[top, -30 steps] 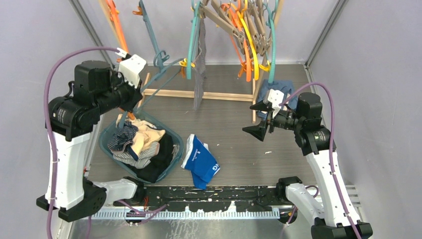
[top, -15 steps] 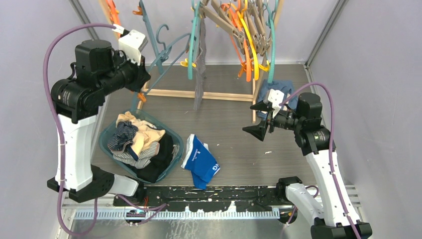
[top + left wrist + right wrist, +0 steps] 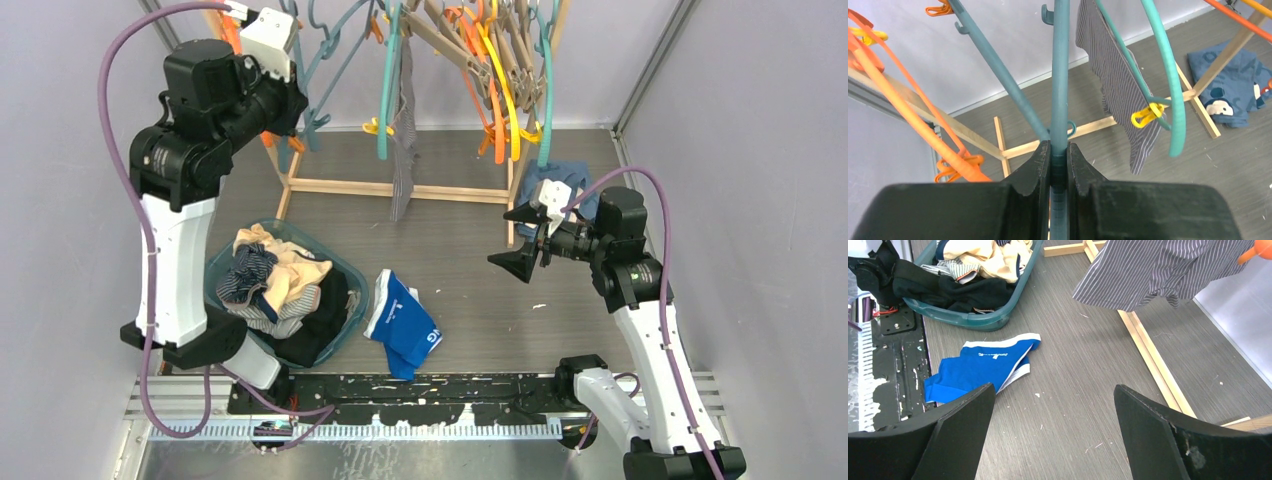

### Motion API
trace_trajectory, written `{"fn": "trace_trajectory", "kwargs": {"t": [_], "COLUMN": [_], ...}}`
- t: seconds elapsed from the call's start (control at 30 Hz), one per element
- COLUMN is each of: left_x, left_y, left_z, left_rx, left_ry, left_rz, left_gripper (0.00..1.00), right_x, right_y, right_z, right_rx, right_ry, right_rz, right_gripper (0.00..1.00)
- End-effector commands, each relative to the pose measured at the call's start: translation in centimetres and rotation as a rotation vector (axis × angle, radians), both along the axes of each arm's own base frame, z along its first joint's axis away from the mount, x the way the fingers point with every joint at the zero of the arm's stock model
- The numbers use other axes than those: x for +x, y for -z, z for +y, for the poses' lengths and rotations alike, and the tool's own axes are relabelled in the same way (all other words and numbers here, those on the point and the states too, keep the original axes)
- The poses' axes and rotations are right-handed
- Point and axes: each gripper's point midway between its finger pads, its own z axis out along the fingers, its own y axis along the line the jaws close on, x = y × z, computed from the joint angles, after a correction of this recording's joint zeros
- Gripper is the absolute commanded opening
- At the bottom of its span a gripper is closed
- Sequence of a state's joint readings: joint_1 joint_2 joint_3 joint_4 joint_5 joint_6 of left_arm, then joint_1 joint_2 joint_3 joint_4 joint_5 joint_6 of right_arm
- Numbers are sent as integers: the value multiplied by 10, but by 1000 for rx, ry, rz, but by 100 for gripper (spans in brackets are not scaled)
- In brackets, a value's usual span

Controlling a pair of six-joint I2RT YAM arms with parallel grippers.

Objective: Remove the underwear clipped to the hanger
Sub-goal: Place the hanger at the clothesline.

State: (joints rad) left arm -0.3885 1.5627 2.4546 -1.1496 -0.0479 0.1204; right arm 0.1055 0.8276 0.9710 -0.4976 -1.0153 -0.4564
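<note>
Underwear (image 3: 402, 150), navy pinstriped, hangs upper centre of the top view by 1 yellow clip (image 3: 1146, 116). Left hand (image 3: 1059, 148) is clamped on a dark teal hanger (image 3: 1060, 75); right hand (image 3: 1054, 390) stands apart, empty. That hanger could snag neighbouring hangers (image 3: 500, 70) and slip.

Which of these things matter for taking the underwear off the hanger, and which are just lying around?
Job: pinstriped underwear, its yellow clip, green hanger, left gripper shut on a teal hanger, open right gripper.
Lying about: cartoon-print garment, wooden rack, orange hangers.
</note>
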Motion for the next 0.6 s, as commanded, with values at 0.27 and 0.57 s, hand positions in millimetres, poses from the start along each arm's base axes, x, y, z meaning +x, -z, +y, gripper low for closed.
{"fn": "trace_trajectory", "kwargs": {"t": [0.27,0.57], "left_x": [35,55], "left_y": [-37,-35], "left_z": [-17,-23], "left_rx": [-108,-140], "left_ry": [-3,-21], "left_rz": [-143,-165], "left_gripper": [0,0], "right_x": [0,-1], "right_y": [-12,-13], "right_z": [-1,-1], "right_rx": [12,12], "right_ry": [-2,-1], "right_rz": [-66,-67], "right_gripper": [94,94]}}
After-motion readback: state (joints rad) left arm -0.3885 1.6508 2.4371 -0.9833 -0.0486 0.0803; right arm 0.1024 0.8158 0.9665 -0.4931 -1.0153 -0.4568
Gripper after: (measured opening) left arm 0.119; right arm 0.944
